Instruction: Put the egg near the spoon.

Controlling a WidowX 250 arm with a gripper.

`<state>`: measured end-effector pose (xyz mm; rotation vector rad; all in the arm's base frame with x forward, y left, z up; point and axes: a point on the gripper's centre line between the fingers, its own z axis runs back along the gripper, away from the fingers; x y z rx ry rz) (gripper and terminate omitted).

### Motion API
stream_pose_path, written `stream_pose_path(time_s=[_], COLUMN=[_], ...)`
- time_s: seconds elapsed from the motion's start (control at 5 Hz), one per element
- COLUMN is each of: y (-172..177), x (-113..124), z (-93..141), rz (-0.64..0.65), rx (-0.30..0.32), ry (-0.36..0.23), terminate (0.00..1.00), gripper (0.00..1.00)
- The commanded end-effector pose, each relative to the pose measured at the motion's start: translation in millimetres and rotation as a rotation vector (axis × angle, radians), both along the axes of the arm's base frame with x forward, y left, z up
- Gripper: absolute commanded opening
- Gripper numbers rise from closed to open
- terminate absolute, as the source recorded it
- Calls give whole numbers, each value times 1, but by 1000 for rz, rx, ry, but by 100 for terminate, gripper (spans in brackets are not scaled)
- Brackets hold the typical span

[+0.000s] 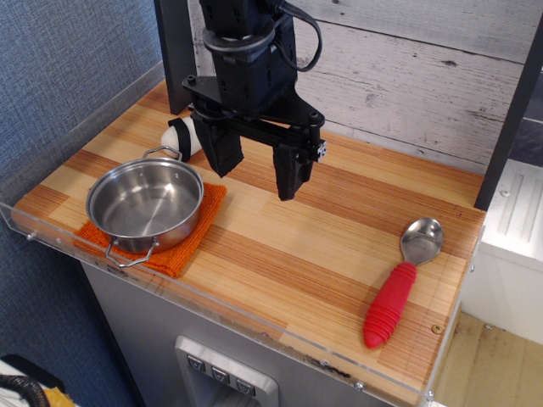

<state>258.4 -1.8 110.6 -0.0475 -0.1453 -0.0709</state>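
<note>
The egg (181, 136) is white with a black band and lies on the wooden table at the back left, just behind the steel pan; the gripper's left finger hides part of it. The spoon (402, 280) has a silver bowl and a thick red ribbed handle and lies at the front right. My gripper (254, 174) hangs above the table middle, right of the egg, open and empty, with its two black fingers spread apart.
A steel pan (145, 199) with two handles sits on an orange cloth (183, 246) at the front left. A clear plastic rim (254, 318) runs along the table's front and right edges. A wooden plank wall stands behind.
</note>
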Motion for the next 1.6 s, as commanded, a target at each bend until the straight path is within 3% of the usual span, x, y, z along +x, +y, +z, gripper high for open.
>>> stream_pose_path(time_s=[0.0, 0.4, 0.8, 1.0, 1.2, 1.4], y=[0, 71, 138, 159, 167, 172], x=[0, 29, 55, 74, 85, 87], z=[0, -1, -2, -7, -17, -39], rz=[0, 136, 202, 184, 167, 206], rx=[0, 23, -23, -27, 10, 11], ry=[0, -42, -83, -90, -80, -58], terminate=[0, 0, 0, 0, 0, 0], gripper=[100, 100, 100, 100, 100, 100])
